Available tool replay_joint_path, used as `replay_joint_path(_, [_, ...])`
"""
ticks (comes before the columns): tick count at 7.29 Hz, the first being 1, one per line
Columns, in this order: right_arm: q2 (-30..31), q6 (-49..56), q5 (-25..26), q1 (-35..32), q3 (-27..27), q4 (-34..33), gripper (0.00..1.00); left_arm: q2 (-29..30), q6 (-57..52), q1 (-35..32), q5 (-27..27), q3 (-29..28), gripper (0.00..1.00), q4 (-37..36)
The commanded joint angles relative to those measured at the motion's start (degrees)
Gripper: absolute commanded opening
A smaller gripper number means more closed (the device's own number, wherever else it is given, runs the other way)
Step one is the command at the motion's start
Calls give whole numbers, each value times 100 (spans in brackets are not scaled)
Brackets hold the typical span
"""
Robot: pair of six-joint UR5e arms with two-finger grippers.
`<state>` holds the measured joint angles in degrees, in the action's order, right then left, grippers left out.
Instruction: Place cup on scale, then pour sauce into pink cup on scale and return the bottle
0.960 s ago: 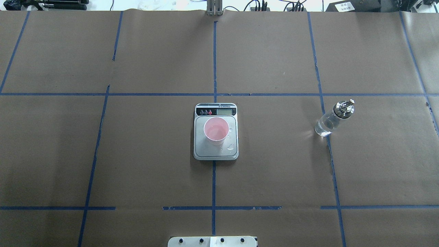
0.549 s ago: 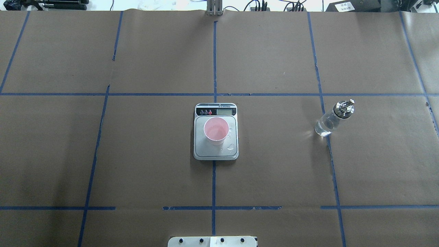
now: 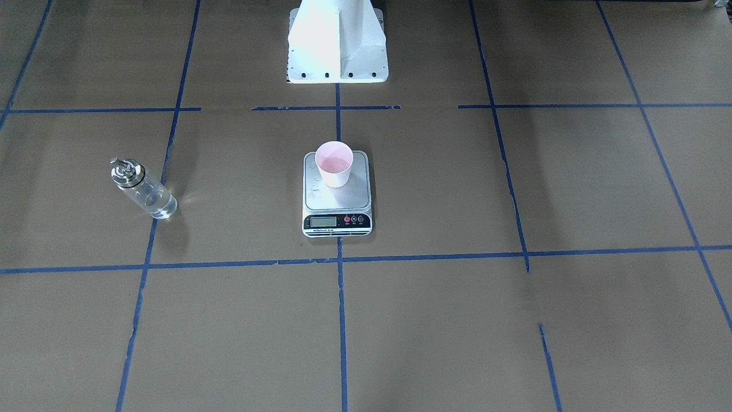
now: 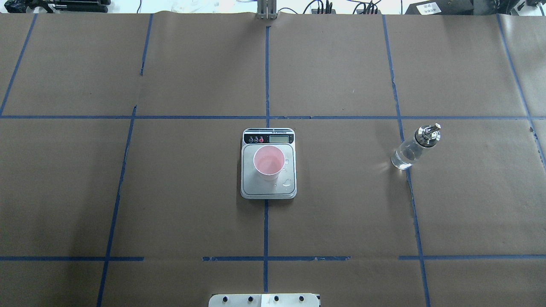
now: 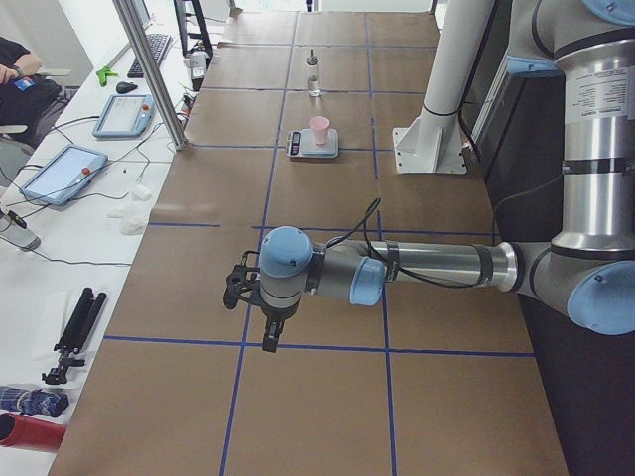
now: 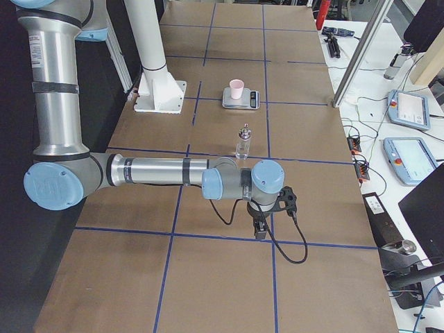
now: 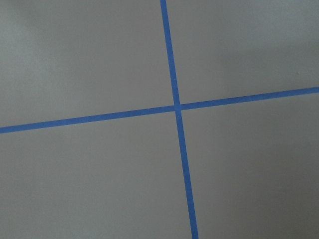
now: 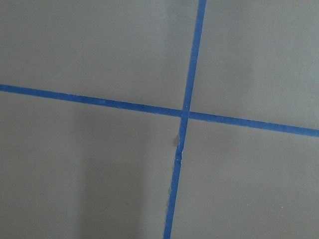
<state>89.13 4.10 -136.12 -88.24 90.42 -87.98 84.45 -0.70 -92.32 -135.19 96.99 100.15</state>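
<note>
Cup (image 4: 269, 161) holds liquid on scale (image 4: 249, 187) — stray droplets (image 4: 287, 182) could skew its reading; left gripper (image 5: 269, 335), right gripper (image 6: 258, 229) far off, grip unreadable.

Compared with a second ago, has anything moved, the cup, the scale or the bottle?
Nothing visibly changed in the overhead view. The pink cup stands on the scale in the same spot, with the same droplets beside it. The glass bottle stands upright off to the robot's right, where it was.
</note>
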Motion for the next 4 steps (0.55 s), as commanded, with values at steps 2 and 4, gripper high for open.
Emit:
replay_joint_path(2, [-1, -6, -2, -9, -7, 0, 100, 10, 0, -40, 2, 4, 100, -4])
replay_joint_path(4, [8, -15, 24, -9, -7, -35, 100, 1, 0, -58, 2, 4, 100, -4])
